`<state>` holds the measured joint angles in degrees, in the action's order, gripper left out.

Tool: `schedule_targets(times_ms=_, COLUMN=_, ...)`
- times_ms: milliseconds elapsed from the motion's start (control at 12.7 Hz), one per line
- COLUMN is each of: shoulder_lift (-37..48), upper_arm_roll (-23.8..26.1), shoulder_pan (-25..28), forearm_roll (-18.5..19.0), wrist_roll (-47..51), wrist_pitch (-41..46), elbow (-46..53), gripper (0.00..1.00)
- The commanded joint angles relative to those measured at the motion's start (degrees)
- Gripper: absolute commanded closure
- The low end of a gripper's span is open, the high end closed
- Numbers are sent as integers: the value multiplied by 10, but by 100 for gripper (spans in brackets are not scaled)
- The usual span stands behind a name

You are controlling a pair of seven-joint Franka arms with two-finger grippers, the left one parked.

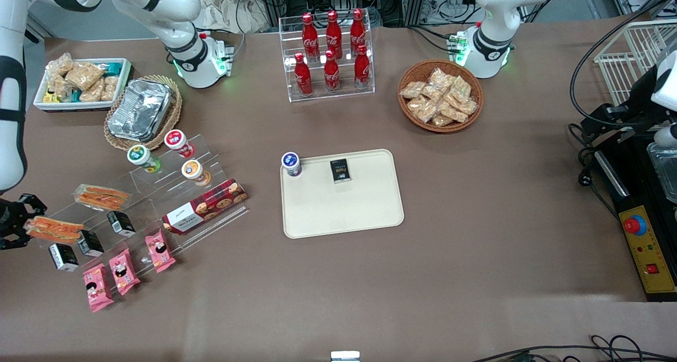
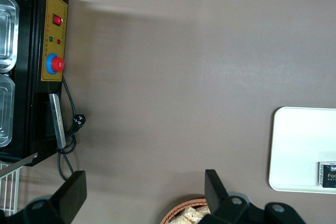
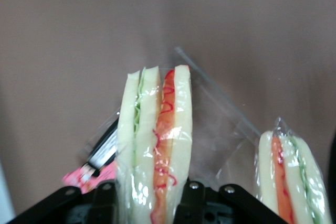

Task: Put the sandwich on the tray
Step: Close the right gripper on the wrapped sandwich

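The sandwich (image 1: 53, 229), clear-wrapped with white bread and orange and green filling, is at the low end of the clear acrylic stand (image 1: 153, 192), toward the working arm's end of the table. My gripper (image 1: 30, 225) has a finger on each side of it and is shut on it. In the right wrist view the sandwich (image 3: 155, 145) stands on edge between the fingers (image 3: 191, 198). A second, like sandwich (image 1: 101, 197) lies on the stand farther from the front camera; it also shows in the right wrist view (image 3: 291, 177). The cream tray (image 1: 344, 214) lies mid-table and shows in the left wrist view (image 2: 299, 145).
On the tray stand a blue-lidded cup (image 1: 291, 163) and a black packet (image 1: 341, 170). The stand also holds a red biscuit box (image 1: 205, 206), cups, black packets and pink packets (image 1: 120, 271). A foil tray (image 1: 140, 110), a white snack bin (image 1: 79, 84), a cola rack (image 1: 330, 55) and a snack basket (image 1: 440, 94) stand farther back.
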<state>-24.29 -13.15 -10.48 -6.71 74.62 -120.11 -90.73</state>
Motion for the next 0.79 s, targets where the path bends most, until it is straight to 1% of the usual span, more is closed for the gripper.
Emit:
schedule_targets(times_ms=0, shoulder_lift=47, upper_arm_roll=2, shoulder_pan=29, forearm_roll=-9, wrist_roll=-41, wrist_pitch=23, elbow=19, gripper=86)
schedule_targets(times_ms=158, shoulder_lift=65, upper_arm_roll=8, shoulder_pan=60, forearm_roll=-8, wrist_roll=-55, wrist_pitch=76, elbow=35, gripper=86)
schedule_targets(times_ms=395, shoulder_lift=85, upper_arm_roll=8, shoulder_pan=119, forearm_roll=-7, wrist_roll=-69, wrist_pitch=109, elbow=50, gripper=85)
schedule_targets(times_ms=474, shoulder_lift=88, upper_arm_roll=8, shoulder_pan=146, forearm_roll=-6, wrist_roll=-68, wrist_pitch=113, elbow=49, gripper=86)
schedule_targets(times_ms=553, shoulder_lift=88, upper_arm_roll=6, shoulder_pan=178, forearm_roll=-3, wrist_roll=-68, wrist_pitch=116, elbow=50, gripper=86)
schedule_targets(times_ms=711, shoulder_lift=93, upper_arm_roll=8, shoulder_pan=220, forearm_roll=8, wrist_roll=-69, wrist_pitch=130, elbow=50, gripper=85)
